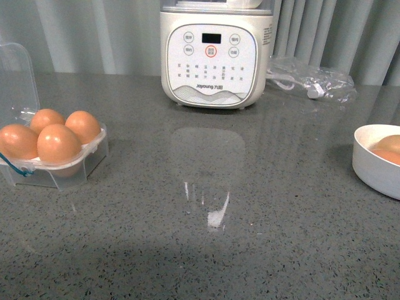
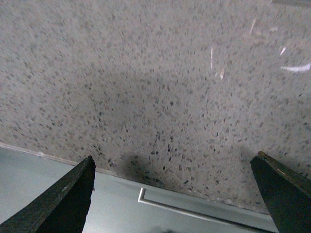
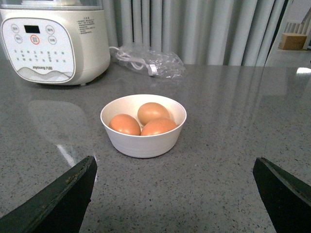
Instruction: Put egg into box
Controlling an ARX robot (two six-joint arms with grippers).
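— Where is the egg?

— Four smooth orange-brown hen's eggs (image 1: 58,144) fill the small clear plastic egg box (image 1: 72,178) at the left side of the grey speckled stone counter (image 1: 206,250), one in each cup. The box's clear hinged lid (image 1: 15,72) stands open behind them. The four look alike, so I cannot tell which one is the task's egg.

— Are there other eggs?

— Three more brown eggs (image 3: 151,112) lie touching one another in a round white bowl (image 3: 143,143). It sits at the counter's right side, well apart from the box.

— And the grippers?

— The left gripper (image 2: 175,158) is spread wide. Its two dark fingers (image 2: 68,199) are far apart and empty, above bare counter near its edge. The right gripper (image 3: 175,159) is just as wide and holds nothing. The bowl lies ahead of it, clear of its dark fingers (image 3: 63,194).

— What else is on the counter?

— A cream-white kitchen appliance with a button panel (image 1: 212,56) stands at the back, near the middle. To its right lies a crumpled clear plastic bag (image 1: 312,84) with a white cable inside.
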